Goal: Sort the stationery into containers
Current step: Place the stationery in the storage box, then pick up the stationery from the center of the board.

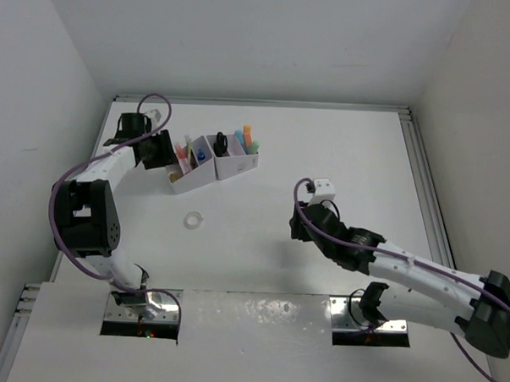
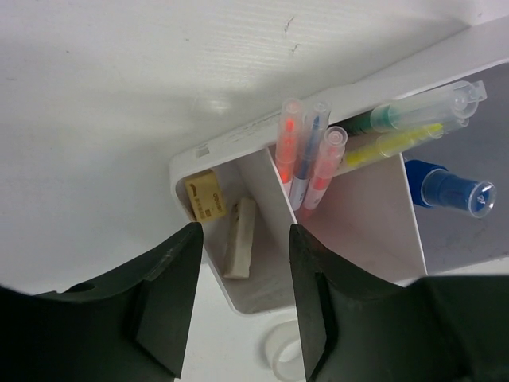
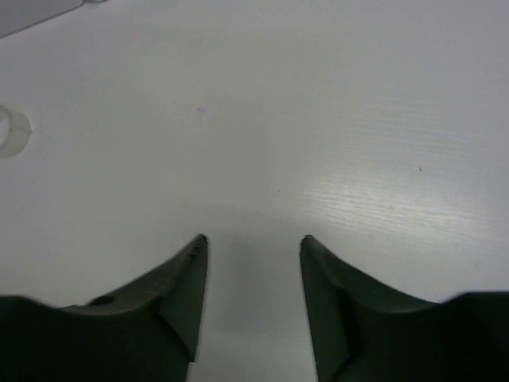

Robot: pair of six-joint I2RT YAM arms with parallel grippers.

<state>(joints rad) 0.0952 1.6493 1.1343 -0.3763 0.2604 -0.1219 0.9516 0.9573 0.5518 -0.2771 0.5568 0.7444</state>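
Tape ring [image 1: 193, 220]: unsorted on table, six o'clock of organiser [image 1: 226, 166]. Your left fingers [image 2: 171, 278]: parted, empty, over its end compartment (eraser [image 2: 238, 239] inside). Right fingers [image 3: 187, 278]: spread, empty, likely readied for the ring.

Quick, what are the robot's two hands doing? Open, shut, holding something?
Left gripper: open, holding nothing, over the organiser.
Right gripper: open, holding nothing, above the table.
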